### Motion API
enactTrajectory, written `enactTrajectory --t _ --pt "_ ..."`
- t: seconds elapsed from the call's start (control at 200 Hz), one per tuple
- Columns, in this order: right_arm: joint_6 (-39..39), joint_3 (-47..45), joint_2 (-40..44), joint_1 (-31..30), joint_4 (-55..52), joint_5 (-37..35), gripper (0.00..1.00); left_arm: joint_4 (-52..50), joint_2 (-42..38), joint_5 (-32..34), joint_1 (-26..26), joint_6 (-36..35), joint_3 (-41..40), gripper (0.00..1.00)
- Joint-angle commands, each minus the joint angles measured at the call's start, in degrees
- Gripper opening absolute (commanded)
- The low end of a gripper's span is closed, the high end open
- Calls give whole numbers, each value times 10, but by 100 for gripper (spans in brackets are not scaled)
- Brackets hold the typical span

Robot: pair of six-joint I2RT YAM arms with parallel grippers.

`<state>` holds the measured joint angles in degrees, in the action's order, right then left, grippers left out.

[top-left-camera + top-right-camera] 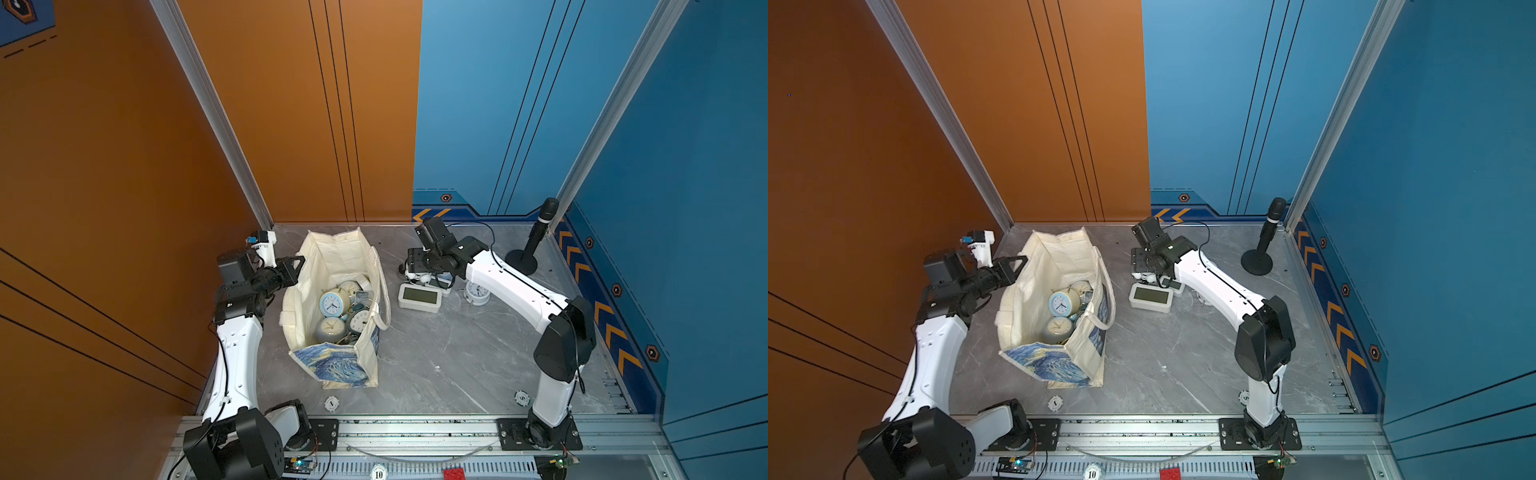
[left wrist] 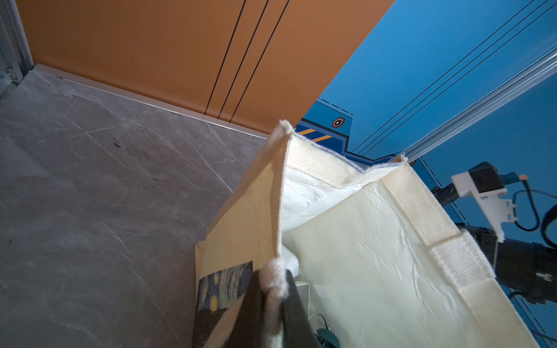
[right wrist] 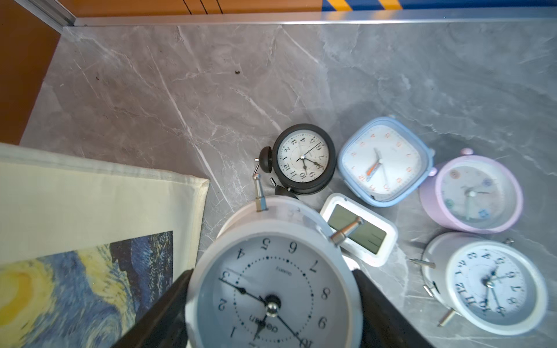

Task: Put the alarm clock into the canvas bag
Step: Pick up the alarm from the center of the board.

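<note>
At the bottom centre of the left wrist view, the left gripper [image 2: 272, 304] is pinched tight on the cream rim of the canvas bag [image 1: 332, 368]. This seems meant to hold the mouth spread for loading, and in both top views the tote stands left of centre with several clocks [image 1: 332, 304] inside. Low in the right wrist view, the right gripper [image 3: 272, 304] has its jaws set wide against both sides of a white round alarm clock [image 3: 271, 271], just right of the bag among other table clocks [image 3: 382, 162]. I cannot tell whether the clock is lifted.
</note>
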<state>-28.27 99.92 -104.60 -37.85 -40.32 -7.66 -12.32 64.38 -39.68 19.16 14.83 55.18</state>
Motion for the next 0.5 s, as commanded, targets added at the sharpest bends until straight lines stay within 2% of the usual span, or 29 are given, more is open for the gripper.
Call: enactTrajectory --t 0.0,0.18,0.496 --pt "21 0 55 -2 2 4 67 31 -5 -14 -1 -4 -6 0" --pt "42 25 88 -19 4 27 66 31 -8 -16 -5 -10 -5 0" --pt "105 77 117 -120 51 31 66 37 -12 -31 -12 -11 -5 0"
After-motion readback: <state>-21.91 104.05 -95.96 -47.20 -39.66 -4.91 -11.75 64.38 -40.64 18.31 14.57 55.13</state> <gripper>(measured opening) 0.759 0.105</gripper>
